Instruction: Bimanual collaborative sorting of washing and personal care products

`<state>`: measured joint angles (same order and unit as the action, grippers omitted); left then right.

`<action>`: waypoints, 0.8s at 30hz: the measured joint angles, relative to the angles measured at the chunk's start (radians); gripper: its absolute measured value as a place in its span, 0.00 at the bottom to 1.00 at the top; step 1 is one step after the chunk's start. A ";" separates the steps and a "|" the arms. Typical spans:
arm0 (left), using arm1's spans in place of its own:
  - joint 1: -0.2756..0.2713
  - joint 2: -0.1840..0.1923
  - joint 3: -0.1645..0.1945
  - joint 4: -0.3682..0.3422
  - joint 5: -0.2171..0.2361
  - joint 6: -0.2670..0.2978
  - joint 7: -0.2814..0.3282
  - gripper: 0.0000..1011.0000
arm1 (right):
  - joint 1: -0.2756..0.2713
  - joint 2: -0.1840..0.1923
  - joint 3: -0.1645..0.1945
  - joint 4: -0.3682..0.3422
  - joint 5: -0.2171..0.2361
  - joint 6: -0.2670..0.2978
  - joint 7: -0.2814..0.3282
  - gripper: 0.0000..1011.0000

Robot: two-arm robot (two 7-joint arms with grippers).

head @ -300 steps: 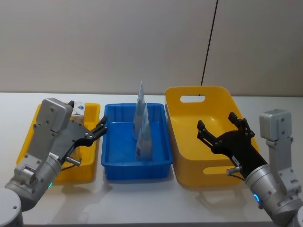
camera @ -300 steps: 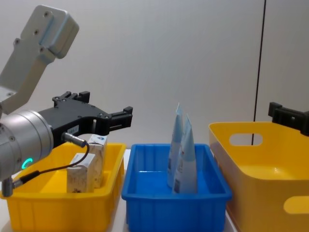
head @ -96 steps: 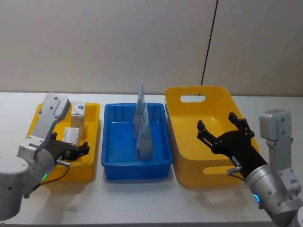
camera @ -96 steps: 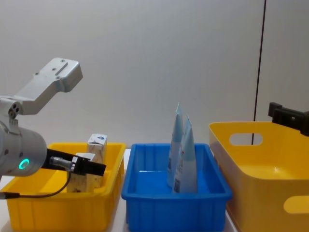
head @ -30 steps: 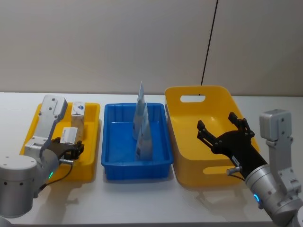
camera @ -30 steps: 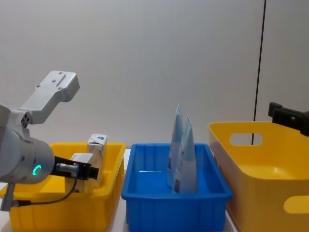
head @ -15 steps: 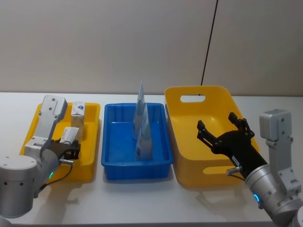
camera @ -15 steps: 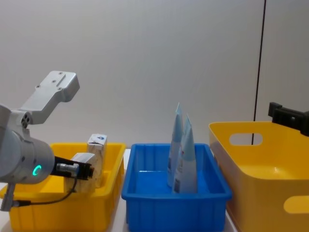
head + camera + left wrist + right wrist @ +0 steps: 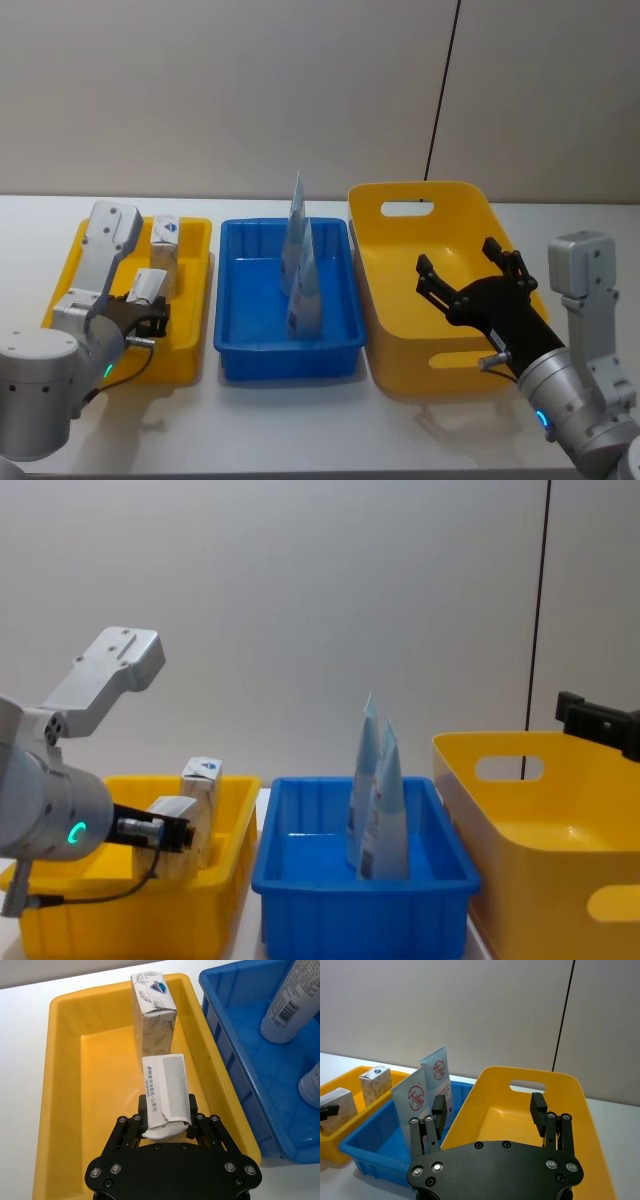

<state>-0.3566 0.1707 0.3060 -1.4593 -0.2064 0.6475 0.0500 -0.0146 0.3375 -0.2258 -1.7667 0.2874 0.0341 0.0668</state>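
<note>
Left gripper (image 9: 167, 1129) had its fingers clamped on one tilted beige carton (image 9: 164, 1091) inside the small yellow bin (image 9: 59, 1006), just beside an upright carton (image 9: 154, 1019) — grasp apparently made, a clean lift out due next — right gripper (image 9: 462, 264) hovering wide-fingered over the large yellow bin (image 9: 420, 192).

My arms (image 9: 40, 815) are pale grey, round barrels topped with boxy blocks; a teal light (image 9: 76, 832) glows on the left one. My left claw (image 9: 167, 1122) and right claw (image 9: 488, 1107) are matte black, dotted with silver screws (image 9: 155, 1146). A thin black cable (image 9: 90, 897) loops beneath the left.
</note>
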 joint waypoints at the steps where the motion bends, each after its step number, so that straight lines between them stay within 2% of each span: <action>1: 0.000 0.000 0.000 0.000 0.000 0.000 0.000 0.37 | 0.000 0.000 0.000 0.000 0.000 0.000 0.000 0.99; 15: 0.000 0.000 0.000 0.000 0.000 0.000 0.000 0.37 | 0.000 0.000 0.000 0.000 0.000 0.000 0.000 0.99; 24: -0.025 0.004 0.005 0.023 0.005 -0.010 -0.024 0.37 | 0.000 0.000 0.000 0.000 0.000 0.000 0.000 0.99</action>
<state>-0.3811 0.1750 0.3111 -1.4361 -0.2017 0.6379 0.0263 -0.0146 0.3375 -0.2258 -1.7667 0.2874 0.0341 0.0667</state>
